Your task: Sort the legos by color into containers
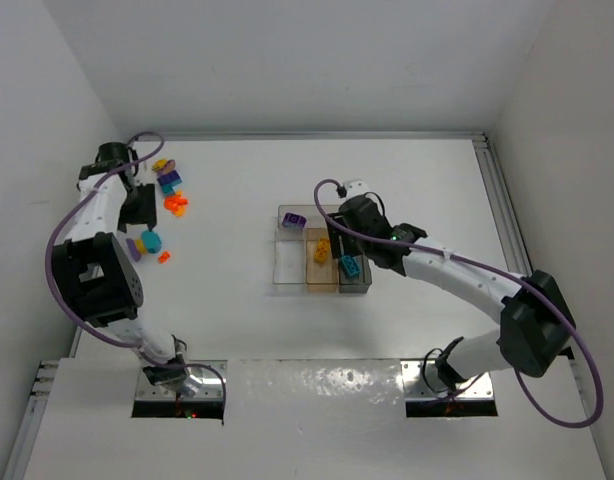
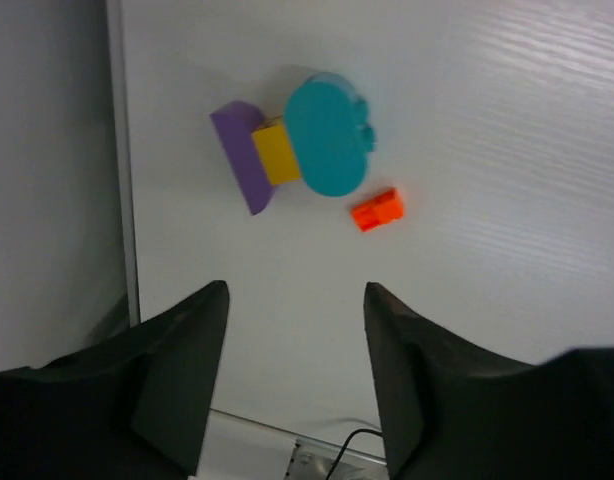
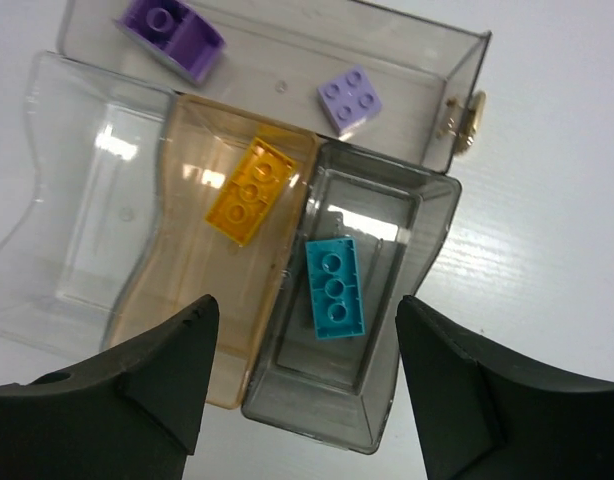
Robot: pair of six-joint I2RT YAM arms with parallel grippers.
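Note:
The clear tray (image 1: 290,262) lies mid-table. In the right wrist view its long bin (image 3: 417,60) holds two purple legos (image 3: 172,35) (image 3: 349,97). The middle bin holds a yellow lego (image 3: 252,190), the right bin a teal lego (image 3: 335,288), and the left bin (image 3: 77,230) holds none. My right gripper (image 3: 305,300) (image 1: 349,245) hovers open and empty above the right bin. My left gripper (image 2: 297,290) (image 1: 139,222) is open and empty, short of a teal round piece (image 2: 329,135) joined with yellow (image 2: 275,153) and purple (image 2: 245,155) bricks, and an orange brick (image 2: 377,209).
More loose legos lie at the far left: a yellow, purple and teal cluster (image 1: 167,178) and orange bricks (image 1: 177,205). The left wall and the table's metal edge rail (image 2: 122,150) run close beside the left gripper.

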